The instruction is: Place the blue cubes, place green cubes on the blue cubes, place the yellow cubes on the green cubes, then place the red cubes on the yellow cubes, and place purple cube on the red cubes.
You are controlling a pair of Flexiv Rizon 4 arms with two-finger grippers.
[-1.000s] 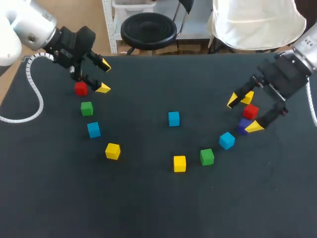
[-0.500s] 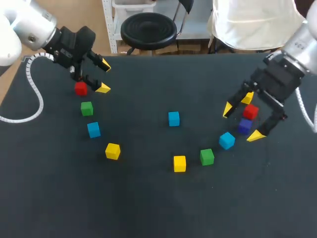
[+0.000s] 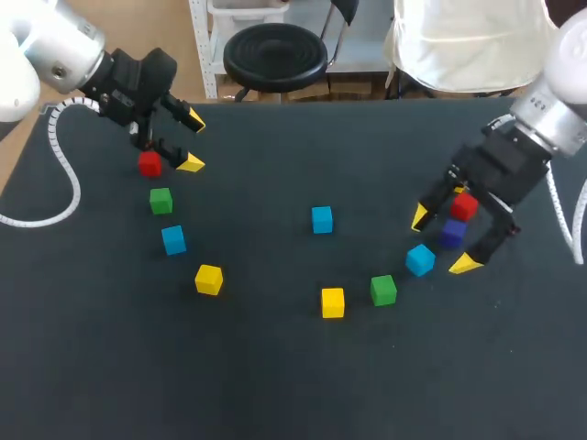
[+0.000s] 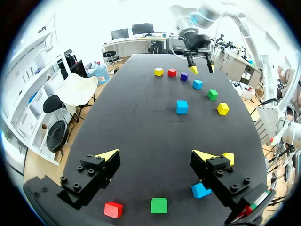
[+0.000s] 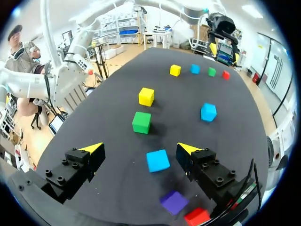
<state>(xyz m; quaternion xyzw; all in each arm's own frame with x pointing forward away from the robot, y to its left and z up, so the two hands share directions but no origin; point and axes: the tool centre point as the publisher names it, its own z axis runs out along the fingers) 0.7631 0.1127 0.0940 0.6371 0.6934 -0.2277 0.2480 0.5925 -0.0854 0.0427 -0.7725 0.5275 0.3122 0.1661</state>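
On the left of the black table (image 3: 275, 367) a red cube (image 3: 149, 164), a green cube (image 3: 160, 200), a blue cube (image 3: 173, 239) and a yellow cube (image 3: 208, 279) lie in a curved row. My left gripper (image 3: 188, 139) hangs open just beyond the red cube (image 4: 113, 209). A lone blue cube (image 3: 321, 219) sits mid-table. On the right lie a yellow cube (image 3: 333, 302), green cube (image 3: 383, 290), blue cube (image 3: 420, 259), purple cube (image 3: 451, 233) and red cube (image 3: 464, 206). My right gripper (image 3: 443, 240) is open above the purple cube, with the blue cube (image 5: 157, 160) between its fingertips in the right wrist view.
One more yellow cube (image 4: 159, 71) lies past the right-hand red cube (image 4: 172, 72), mostly hidden by my right arm in the head view. The table's far edge runs close behind both grippers. Bare table stretches across the front.
My right gripper has come down a little and shifted slightly, still over the red and purple cubes. The left arm has not moved.
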